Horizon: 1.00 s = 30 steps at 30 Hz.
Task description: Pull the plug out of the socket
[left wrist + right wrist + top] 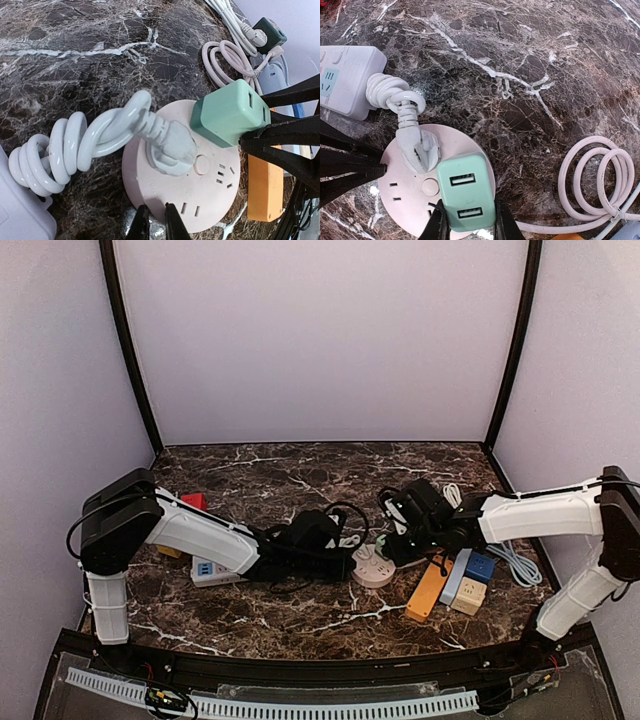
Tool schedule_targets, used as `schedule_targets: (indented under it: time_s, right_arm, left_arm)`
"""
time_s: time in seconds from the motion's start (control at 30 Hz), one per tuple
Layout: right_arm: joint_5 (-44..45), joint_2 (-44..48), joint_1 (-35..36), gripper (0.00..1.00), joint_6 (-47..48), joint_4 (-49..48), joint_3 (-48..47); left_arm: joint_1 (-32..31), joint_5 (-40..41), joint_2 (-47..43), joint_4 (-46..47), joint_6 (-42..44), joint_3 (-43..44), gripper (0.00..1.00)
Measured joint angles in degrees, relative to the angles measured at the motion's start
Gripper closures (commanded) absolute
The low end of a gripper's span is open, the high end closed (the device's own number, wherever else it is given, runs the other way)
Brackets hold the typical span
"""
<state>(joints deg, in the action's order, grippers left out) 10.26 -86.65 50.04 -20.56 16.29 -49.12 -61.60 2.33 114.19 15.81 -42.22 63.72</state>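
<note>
A round pink socket (375,568) lies mid-table; it also shows in the left wrist view (210,200) and the right wrist view (405,200). A white plug (167,145) with a coiled white cord (65,150) sits in it. A mint-green USB charger plug (465,192) stands at the socket's edge, slightly tilted, with its prongs hidden. My right gripper (468,222) is shut on the green charger, one finger on each side. My left gripper (156,222) is shut, with its tips on the socket's near rim.
A white power strip (215,570) lies left of the socket. An orange strip (428,592), a blue cube (480,566) and a beige cube (468,595) lie to the right. A coiled white cable (597,175) lies beyond them. A red block (193,501) is at the far left.
</note>
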Motion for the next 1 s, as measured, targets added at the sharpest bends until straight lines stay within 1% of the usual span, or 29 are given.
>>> schedule_targets:
  time_s: [0.33, 0.5, 0.73, 1.0]
  right_arm:
    - [-5.6, 2.4, -3.06, 1.0, -2.54, -1.62, 2.51]
    - [-6.6, 2.89, -3.61, 1.0, -3.15, -1.95, 3.06]
    - [-6.23, 2.89, -3.41, 1.0, -3.34, -1.99, 3.08]
    - [-0.87, 2.69, -0.17, 1.0, -3.52, -0.92, 2.58]
  left_arm:
    - [0.0, 0.17, 0.26, 0.83, 0.0, 0.0, 0.94]
    - [0.0, 0.17, 0.37, 1.14, 0.0, 0.0, 0.94]
    - [0.0, 0.44, 0.39, 1.18, 0.0, 0.0, 0.97]
    - [0.0, 0.79, 0.5, 1.22, 0.09, 0.11, 0.98]
